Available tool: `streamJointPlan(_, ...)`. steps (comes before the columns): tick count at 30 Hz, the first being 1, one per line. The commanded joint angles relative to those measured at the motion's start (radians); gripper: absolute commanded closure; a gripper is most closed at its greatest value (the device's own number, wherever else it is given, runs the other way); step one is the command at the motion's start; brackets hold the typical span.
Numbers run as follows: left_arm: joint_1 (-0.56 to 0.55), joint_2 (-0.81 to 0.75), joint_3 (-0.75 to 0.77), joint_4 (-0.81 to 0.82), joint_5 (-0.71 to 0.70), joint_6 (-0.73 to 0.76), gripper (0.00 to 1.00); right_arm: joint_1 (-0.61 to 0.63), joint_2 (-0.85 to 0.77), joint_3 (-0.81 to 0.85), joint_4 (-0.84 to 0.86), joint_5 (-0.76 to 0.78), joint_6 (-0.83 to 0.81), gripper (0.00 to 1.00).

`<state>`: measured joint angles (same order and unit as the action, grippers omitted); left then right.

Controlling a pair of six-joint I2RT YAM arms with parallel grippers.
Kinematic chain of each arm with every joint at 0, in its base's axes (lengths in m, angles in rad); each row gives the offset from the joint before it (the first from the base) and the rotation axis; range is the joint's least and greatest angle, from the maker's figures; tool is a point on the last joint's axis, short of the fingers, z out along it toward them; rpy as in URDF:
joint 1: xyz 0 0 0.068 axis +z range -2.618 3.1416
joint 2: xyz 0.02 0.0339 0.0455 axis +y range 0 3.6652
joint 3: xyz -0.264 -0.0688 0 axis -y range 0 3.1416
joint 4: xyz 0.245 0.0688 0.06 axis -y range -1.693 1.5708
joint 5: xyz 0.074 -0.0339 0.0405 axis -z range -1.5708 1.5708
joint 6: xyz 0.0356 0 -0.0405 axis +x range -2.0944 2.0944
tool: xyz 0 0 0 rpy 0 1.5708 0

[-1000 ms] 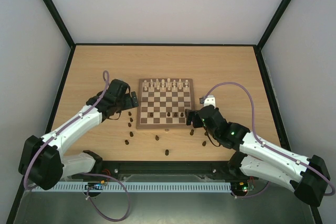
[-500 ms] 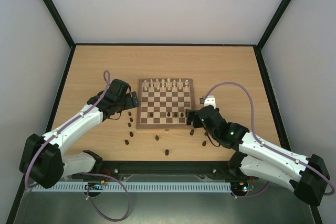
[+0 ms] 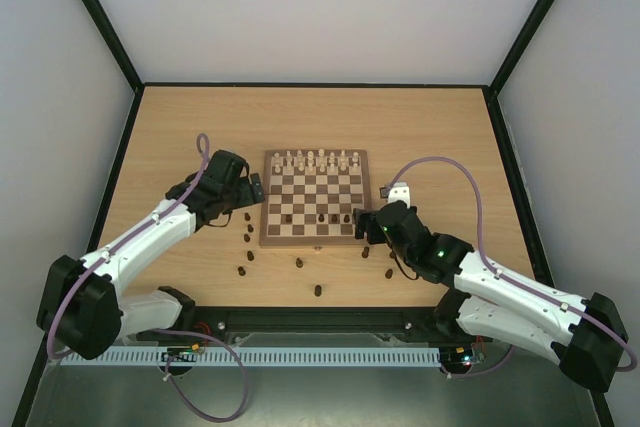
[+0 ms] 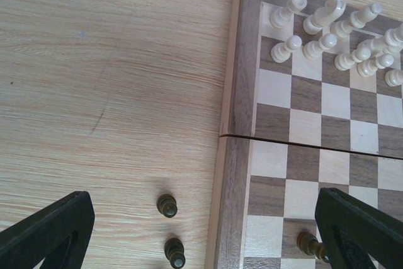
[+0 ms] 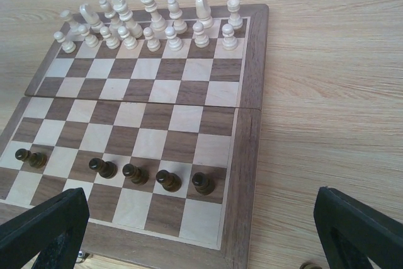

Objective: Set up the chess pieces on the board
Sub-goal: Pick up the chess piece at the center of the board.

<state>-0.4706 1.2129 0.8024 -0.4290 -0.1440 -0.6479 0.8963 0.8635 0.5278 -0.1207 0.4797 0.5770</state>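
Observation:
The board (image 3: pixel 266 197) lies mid-table, also in the left wrist view (image 4: pixel 234 155) and right wrist view (image 5: pixel 249 137). Cream pieces (image 3: pixel 315 159) fill its two far rows (image 5: pixel 151 23). Several dark pawns (image 5: pixel 168 181) stand in its second near row. My left gripper (image 3: pixel 255 190) is open and empty over the board's left edge (image 4: pixel 201 218), near two loose dark pieces (image 4: pixel 167 205). My right gripper (image 3: pixel 364 221) is open and empty above the board's near right corner (image 5: pixel 200 218).
Several loose dark pieces (image 3: pixel 299 262) stand scattered on the table left of, in front of and right of the board. Black frame rails border the table.
My right gripper has edged slightly right, away from the board's near right corner. The left arm has hardly moved. No piece has moved.

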Motion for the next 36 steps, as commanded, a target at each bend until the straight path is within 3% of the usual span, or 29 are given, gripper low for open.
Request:
streamJointPlan(1,0.009,0.013,0.020,-0.043,-0.044,-0.019,0.01,0.001,-0.003,-0.012,0.020,0.014,0.011,0.01)
streamJointPlan(11,0.037,0.081,0.009,-0.074,-0.037,-0.019,0.01,0.002,0.006,-0.014,0.027,-0.003,0.007,0.01)
streamJointPlan(22,0.049,0.205,-0.038,0.038,0.009,0.005,0.03,0.002,0.017,-0.016,0.036,-0.015,0.002,0.01)
streamJointPlan(36,0.049,0.254,-0.067,0.077,0.050,0.020,0.43,0.002,0.056,-0.011,0.047,-0.035,-0.005,0.01)
